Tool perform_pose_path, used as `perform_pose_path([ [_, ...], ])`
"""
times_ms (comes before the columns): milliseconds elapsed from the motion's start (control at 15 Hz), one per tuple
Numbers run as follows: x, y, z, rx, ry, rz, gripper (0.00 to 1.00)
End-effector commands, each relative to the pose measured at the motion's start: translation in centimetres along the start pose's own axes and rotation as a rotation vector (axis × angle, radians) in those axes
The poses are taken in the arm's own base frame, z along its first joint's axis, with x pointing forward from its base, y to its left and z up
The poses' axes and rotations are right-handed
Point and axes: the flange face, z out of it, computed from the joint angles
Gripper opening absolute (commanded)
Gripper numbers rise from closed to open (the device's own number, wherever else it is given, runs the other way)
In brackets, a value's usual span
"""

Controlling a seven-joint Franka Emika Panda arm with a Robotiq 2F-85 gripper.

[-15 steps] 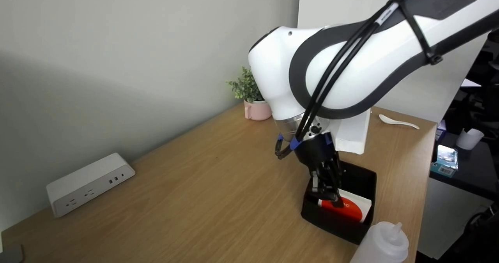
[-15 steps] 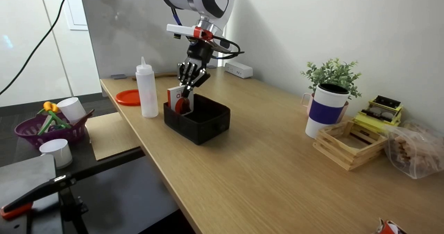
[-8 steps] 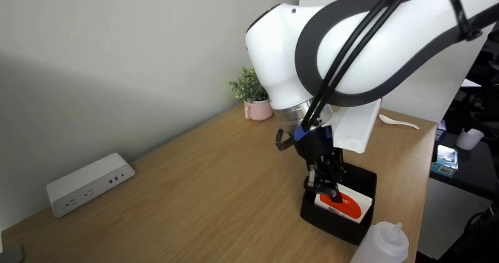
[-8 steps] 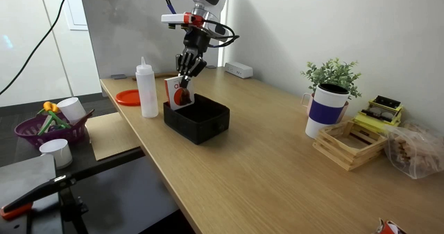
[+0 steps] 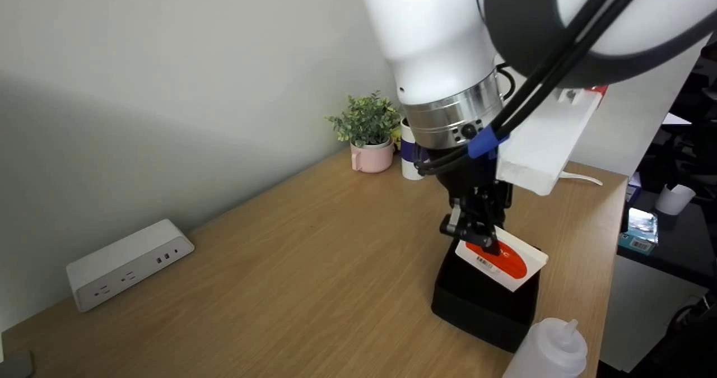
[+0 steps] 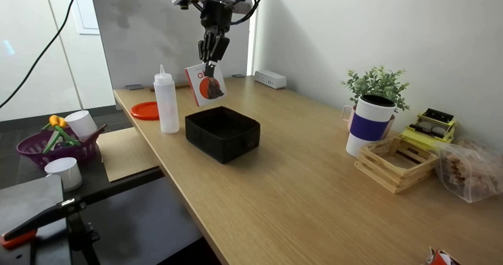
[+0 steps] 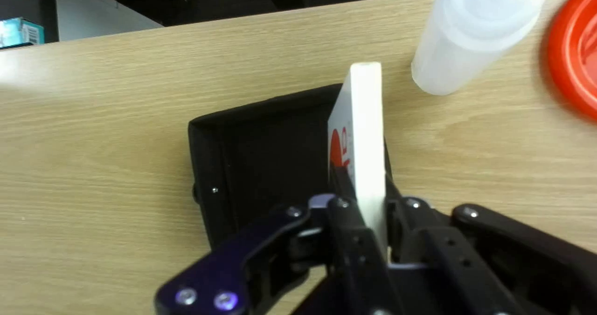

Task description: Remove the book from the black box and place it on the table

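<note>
The white book [image 6: 205,87] with the red-orange patch hangs tilted in the air above the black box [image 6: 223,146], apart from it. It also shows in an exterior view [image 5: 512,263] and, edge-on, in the wrist view [image 7: 367,128]. My gripper [image 7: 366,179] is shut on the book near one edge, with one finger on each face. In an exterior view, a finger [image 6: 210,69] lies over the cover. The black box stands on the wood-grain table [image 6: 298,190] and looks empty inside in the wrist view [image 7: 275,161].
A white translucent bottle [image 6: 167,104] stands beside the box near the table edge, with a red plate [image 6: 144,111] behind it. A white power strip [image 5: 131,263] sits by the wall. A tumbler [image 6: 369,123], potted plant [image 6: 375,85] and wooden crate [image 6: 397,165] stand along the wall.
The gripper has risen with the book, lifting it from inside the black box to above its rim. The book has tilted. The box has stayed nearly in place.
</note>
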Motion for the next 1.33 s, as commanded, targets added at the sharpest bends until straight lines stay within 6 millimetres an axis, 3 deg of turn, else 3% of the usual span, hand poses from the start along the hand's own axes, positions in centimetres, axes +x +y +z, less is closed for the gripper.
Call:
perform_pose_path([
  [0, -1.1, 2.5, -1.6, -0.055, 0.011, 0.082, 0.04],
  [333, -0.4, 6.4, -1.5, -0.062, -0.012, 0.118, 0.04],
  [933, 3.2, 14.9, 3.9, -0.014, -0.081, 0.153, 0.04],
  [1267, 4.5, 16.3, 6.0, -0.017, -0.075, 0.119, 0.04],
])
